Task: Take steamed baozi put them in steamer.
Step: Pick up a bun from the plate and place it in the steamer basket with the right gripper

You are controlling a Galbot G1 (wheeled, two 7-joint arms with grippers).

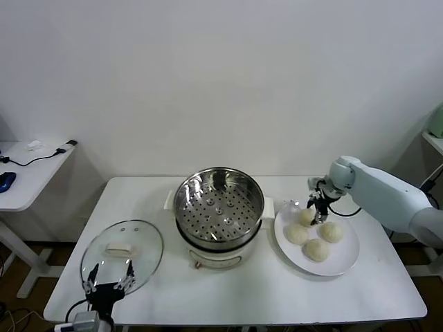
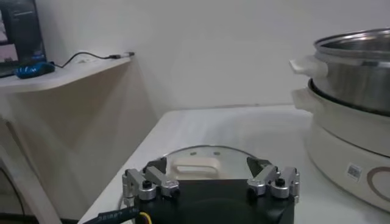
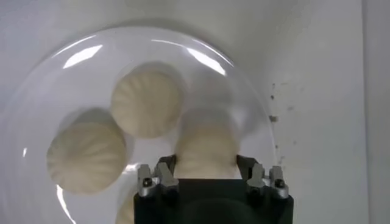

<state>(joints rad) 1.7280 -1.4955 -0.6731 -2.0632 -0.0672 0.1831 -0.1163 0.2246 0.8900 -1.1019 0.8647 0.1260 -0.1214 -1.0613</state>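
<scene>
Several cream-white steamed baozi lie on a white plate [image 1: 348, 263] to the right of the steamer [image 1: 219, 207], a shiny steel pot with a perforated floor and nothing in it. My right gripper [image 1: 317, 216] is down on the plate. Its fingers press both sides of the baozi nearest the steamer [image 3: 206, 146], which still rests on the plate. Three other baozi [image 3: 148, 99] [image 3: 85, 157] lie beside it. My left gripper [image 1: 109, 280] stays open low at the table's front left edge, over the glass lid [image 1: 122, 252].
The glass lid with its white handle [image 2: 194, 165] lies flat left of the steamer's white base [image 2: 341, 152]. A side table [image 1: 28, 173] with cables stands at far left. A wall is close behind the table.
</scene>
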